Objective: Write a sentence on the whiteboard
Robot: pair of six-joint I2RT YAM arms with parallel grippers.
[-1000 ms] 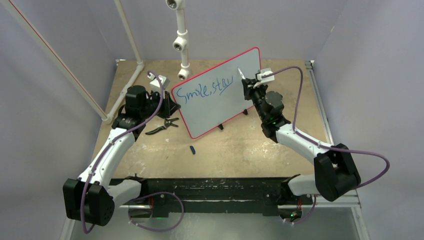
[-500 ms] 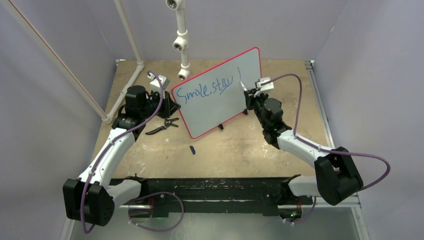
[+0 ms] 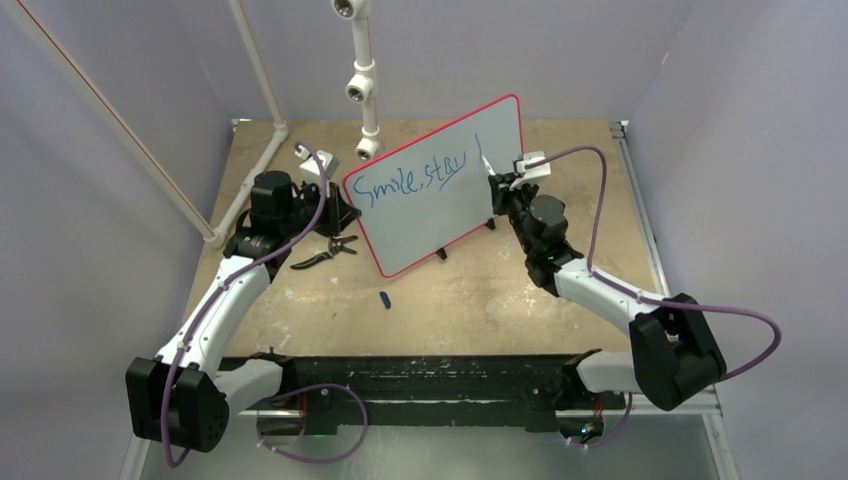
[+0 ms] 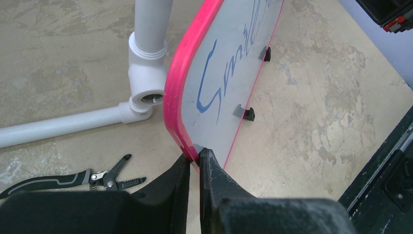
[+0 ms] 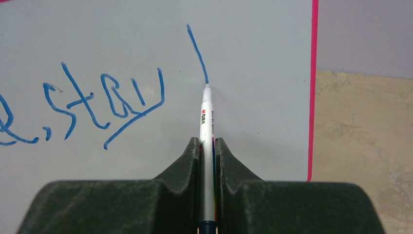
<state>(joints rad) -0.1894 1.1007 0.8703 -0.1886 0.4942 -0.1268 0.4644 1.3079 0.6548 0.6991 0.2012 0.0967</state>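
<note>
Whiteboard (image 3: 440,190) stood upright on its black feet mid-table, angled, right end farther back. Sentence (image 5: 97,105) in blue read "Smile, stay" so far, the tail of the y sweeping under "stay", plus one slanted stroke to its right. Marker (image 5: 206,114) tip touched the board at the stroke's lower end. Right hand (image 5: 207,146) was clamped on the marker barrel, fingers tight on both sides, pointing at the board's right part. Left hand (image 4: 195,158) was pinched on the red frame at the board's left edge. Pliers (image 3: 325,252) lay on the table (image 3: 470,290) just beside the left hand. A small blue piece (image 3: 385,298), maybe the marker cap but too small to tell, lay in front of the board. White pipe (image 3: 362,85) rose behind the board.
</note>
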